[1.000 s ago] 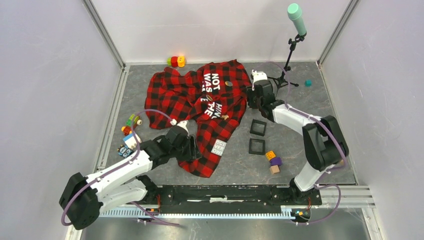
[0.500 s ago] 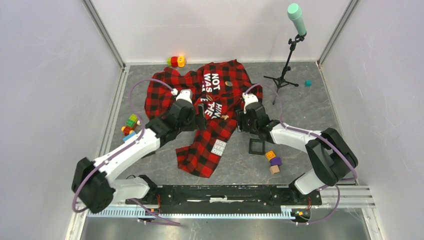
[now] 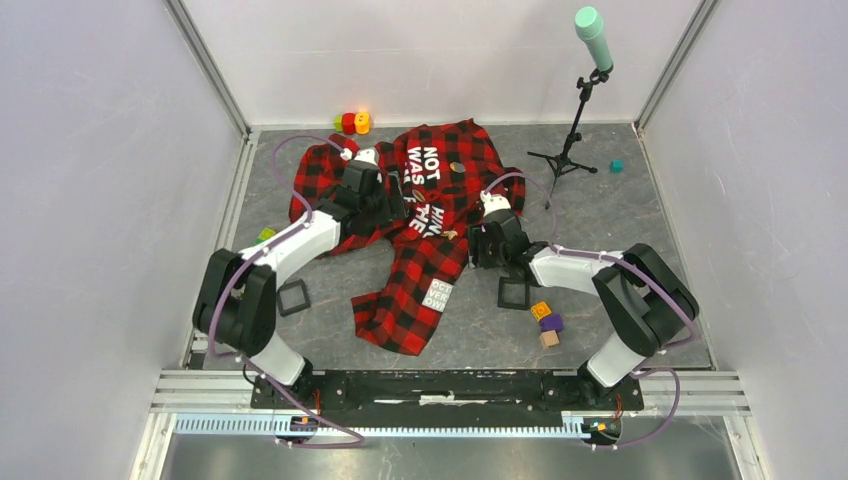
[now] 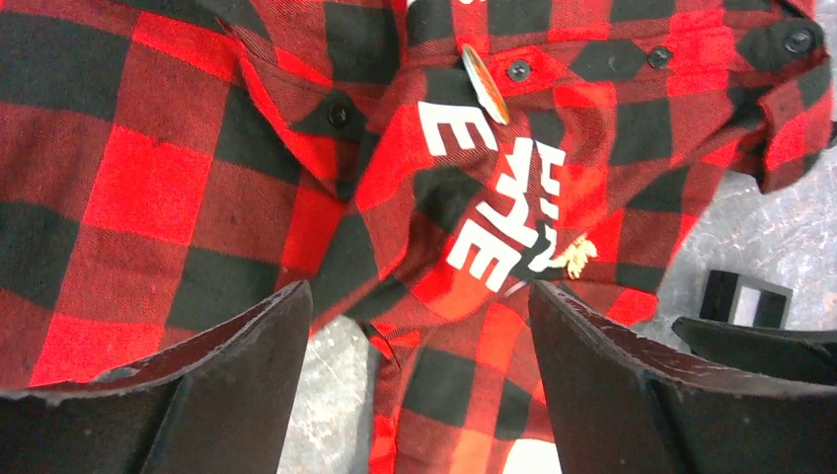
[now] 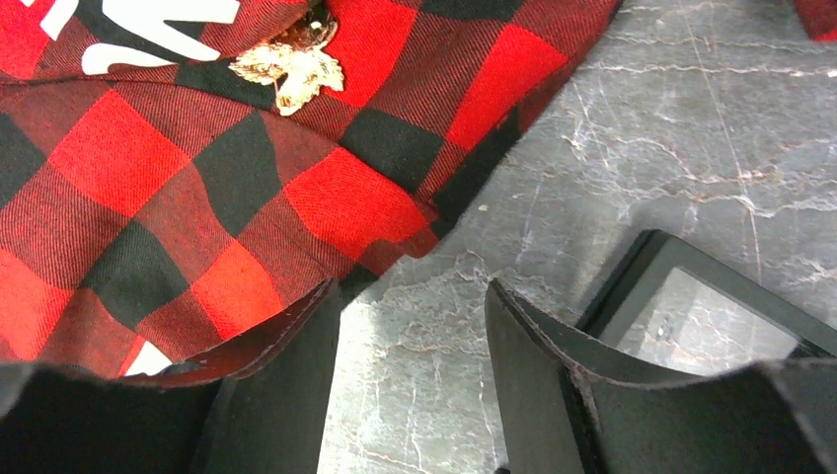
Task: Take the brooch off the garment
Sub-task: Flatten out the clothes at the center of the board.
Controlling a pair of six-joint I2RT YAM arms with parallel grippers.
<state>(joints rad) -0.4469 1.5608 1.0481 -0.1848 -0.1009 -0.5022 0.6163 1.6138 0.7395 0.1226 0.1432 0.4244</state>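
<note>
**Mia:** How many grippers are there?

**Sam:** 2. The left gripper point(image 4: 419, 306) hangs over the middle of the shirt. Its 2 fingers point(image 4: 227, 375) are spread wide, and there is nothing in them.

**Mia:** And the other one?

**Sam:** The right gripper point(image 5: 413, 296) is low down at the right edge of the shirt. Its 2 fingers are apart too. Only bare grey floor shows between them, so it holds nothing.

**Mia:** Where is the shirt?

**Sam:** There is 1 garment point(image 3: 400, 290), red and black checks with white letters point(image 4: 494, 217). It lies crumpled on the grey table point(image 3: 650, 210), in the middle and reaching to the far side.

**Mia:** And the brooch?

**Sam:** There is 1 brooch point(image 5: 291, 64), gold and shaped like a leaf. It sits on the shirt just below the letters, near the right edge. It is just left of the right gripper and not touching it.

**Mia:** Any other pins?

**Sam:** 2 oval pins point(image 4: 486, 84), farther back on the shirt.

**Mia:** What else can you count?

**Sam:** 3 black square frames point(image 3: 514, 292), 1 by the left arm and 2 by the right. 3 far blocks point(image 3: 350, 122) are in a row. 3 near blocks point(image 3: 547, 324) are on the right. There is 1 green block point(image 3: 266, 234) on the left, 1 teal cube point(image 3: 617, 166) and 1 microphone stand point(image 3: 594, 38) far right.
</note>
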